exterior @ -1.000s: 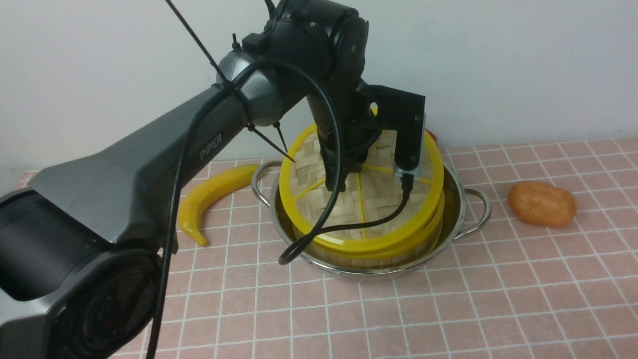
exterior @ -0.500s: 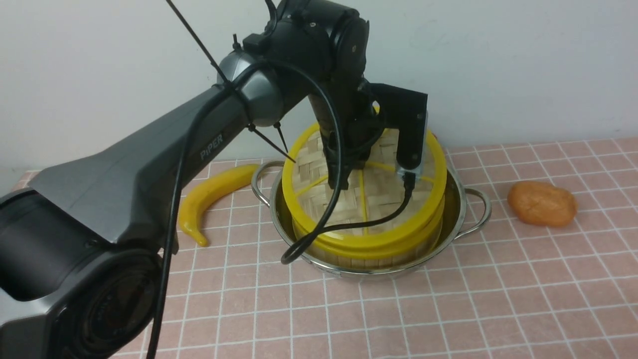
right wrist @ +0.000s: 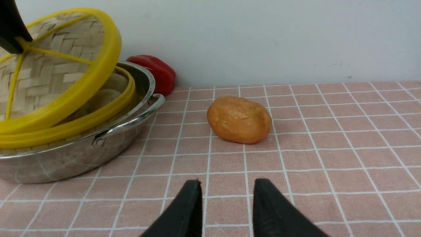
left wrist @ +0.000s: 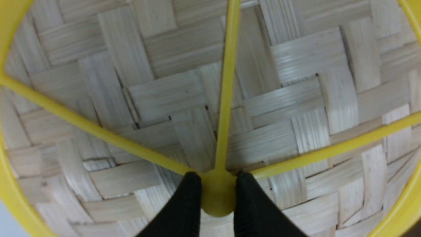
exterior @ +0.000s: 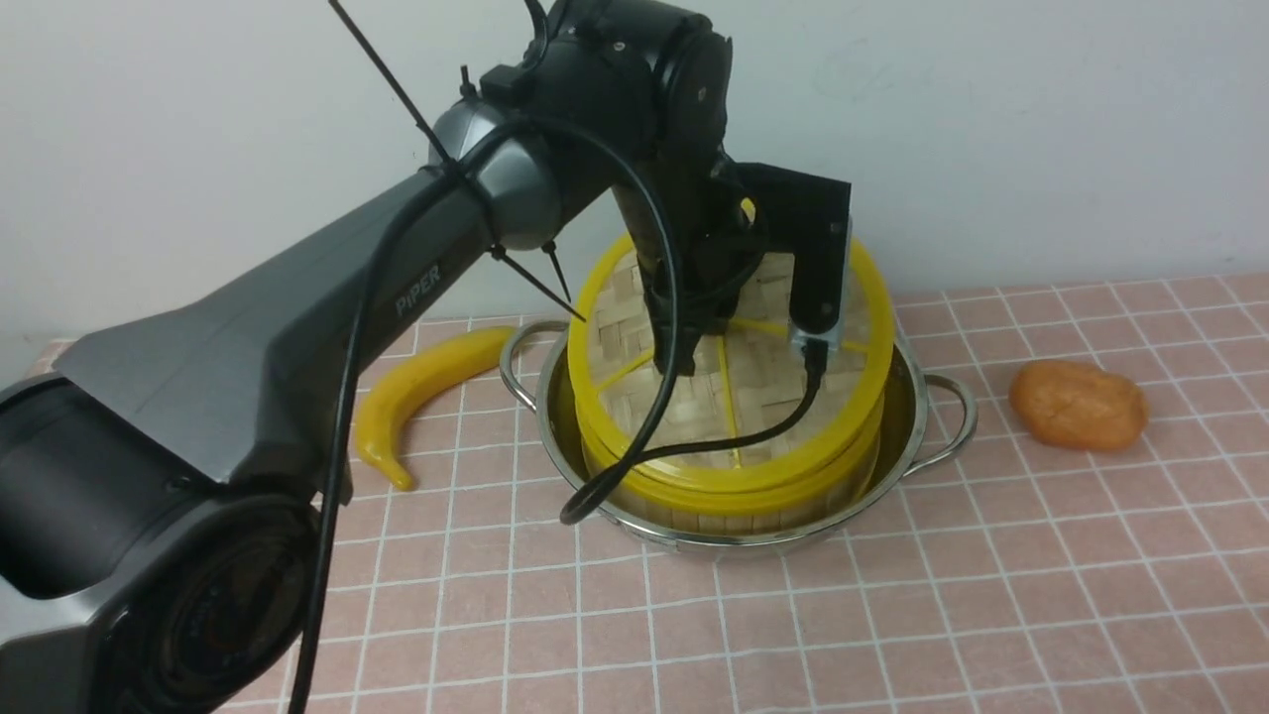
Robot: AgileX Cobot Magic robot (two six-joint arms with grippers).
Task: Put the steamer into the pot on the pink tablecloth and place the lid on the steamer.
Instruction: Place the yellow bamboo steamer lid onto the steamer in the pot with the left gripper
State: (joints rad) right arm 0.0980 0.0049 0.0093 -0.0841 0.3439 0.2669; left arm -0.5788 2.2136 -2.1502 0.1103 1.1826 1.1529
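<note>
Inside the pot [exterior: 924, 412], on the pink tablecloth [exterior: 892, 615], sits the steamer [exterior: 734, 513]; above it the lid [exterior: 758, 392] is tilted (far edge higher), centre knob [left wrist: 217, 200] pinched by left gripper [left wrist: 217, 178]. Beside pot, right gripper [right wrist: 227, 182]: fingers apart, w/o load.

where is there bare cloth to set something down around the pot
Widest: the pink tablecloth in front of the pot, towards the robot. Smaller: the gap between the pot's right handle and the orange lump. Crowded: the banana lies beside the pot's left, the red pepper behind it, the tilted lid over it.
</note>
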